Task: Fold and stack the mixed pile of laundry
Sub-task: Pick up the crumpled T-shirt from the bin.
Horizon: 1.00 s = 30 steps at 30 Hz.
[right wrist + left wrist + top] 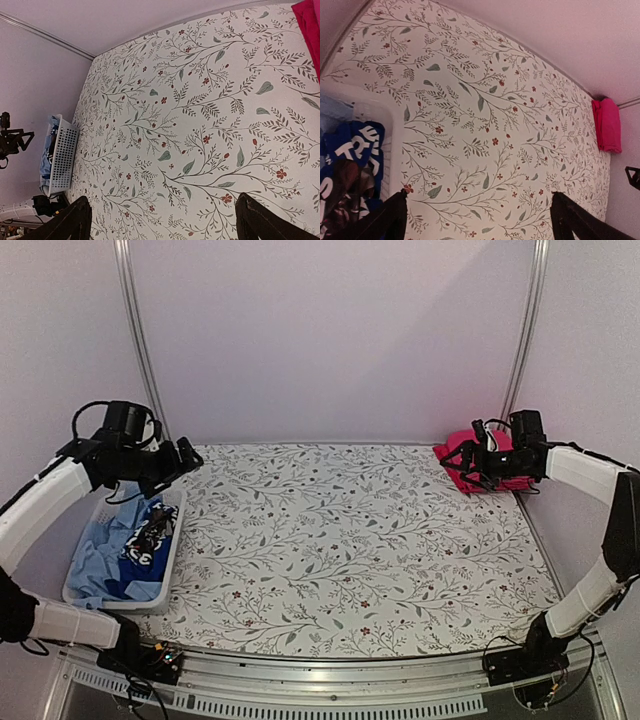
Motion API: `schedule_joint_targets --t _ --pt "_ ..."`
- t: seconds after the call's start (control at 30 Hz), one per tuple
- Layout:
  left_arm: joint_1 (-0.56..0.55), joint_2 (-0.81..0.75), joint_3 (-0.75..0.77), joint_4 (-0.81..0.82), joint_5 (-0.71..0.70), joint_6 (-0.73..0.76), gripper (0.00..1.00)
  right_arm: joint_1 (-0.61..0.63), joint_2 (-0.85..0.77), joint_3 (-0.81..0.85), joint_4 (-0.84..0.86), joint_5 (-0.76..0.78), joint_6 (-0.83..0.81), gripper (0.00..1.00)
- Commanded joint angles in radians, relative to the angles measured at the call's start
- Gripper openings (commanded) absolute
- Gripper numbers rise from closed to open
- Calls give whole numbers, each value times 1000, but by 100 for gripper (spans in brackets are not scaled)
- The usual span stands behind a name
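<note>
The laundry pile lies in a white basket point(172, 558) at the left: a light-blue shirt point(98, 552) with a royal-blue shirt with white print point(148, 540) on top; the blue one also shows in the left wrist view point(355, 150). A folded red-pink garment point(478, 462) lies at the far right corner; it also shows in the left wrist view point(607, 125) and the right wrist view point(309, 25). My left gripper point(188, 455) hangs open and empty above the basket's far end. My right gripper point(470, 462) is open and empty, raised just beside the red-pink garment.
The floral table cover point(350, 540) spans the table. Metal frame posts point(140, 340) stand at both back corners, with walls behind. An aluminium rail point(330, 680) runs along the near edge between the arm bases.
</note>
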Motion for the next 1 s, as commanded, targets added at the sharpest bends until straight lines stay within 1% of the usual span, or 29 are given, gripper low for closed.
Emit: schedule_joint_targets --t 0.0,0.1,0.17,0.23,0.37,0.47,0.57,0.6,0.63,0.67,0.77,0.83,0.87,0.9,0.97 --pt "224 -81 41 -128 25 22 100 19 12 61 -4 -40 -4 99" --pt "389 -65 62 -256 36 36 100 63 56 120 -48 -4 -10 99" --pt "451 -59 55 -304 13 49 100 93 82 158 -76 6 -34 99" --pt "471 -52 32 -338 -31 47 100 102 104 172 -77 -14 -44 99" --pt "507 -39 -75 -369 -45 34 100 102 126 171 -38 -83 -17 99" --pt "511 -65 -178 -319 -48 32 99 101 131 165 -8 -110 -1 99" --pt "510 -52 -252 -276 -42 35 96 102 136 165 7 -125 6 99" --pt "510 -42 -272 -260 -35 37 94 102 139 168 7 -127 7 99" --pt "512 -31 -286 -241 -10 37 87 102 144 170 8 -128 8 99" --pt "510 -18 -281 -231 11 46 78 102 148 172 7 -131 11 99" --pt "510 -5 -262 -223 -14 64 49 103 158 180 13 -136 17 99" --pt "513 -12 -234 -222 -34 74 27 102 165 186 14 -134 19 99" --pt "516 -17 -211 -223 -49 74 12 102 167 189 14 -131 21 99" --pt "518 -20 -177 -225 -65 75 0 102 168 191 15 -131 22 99" --pt "527 -21 -112 -231 -86 78 0 102 168 193 15 -137 24 99"
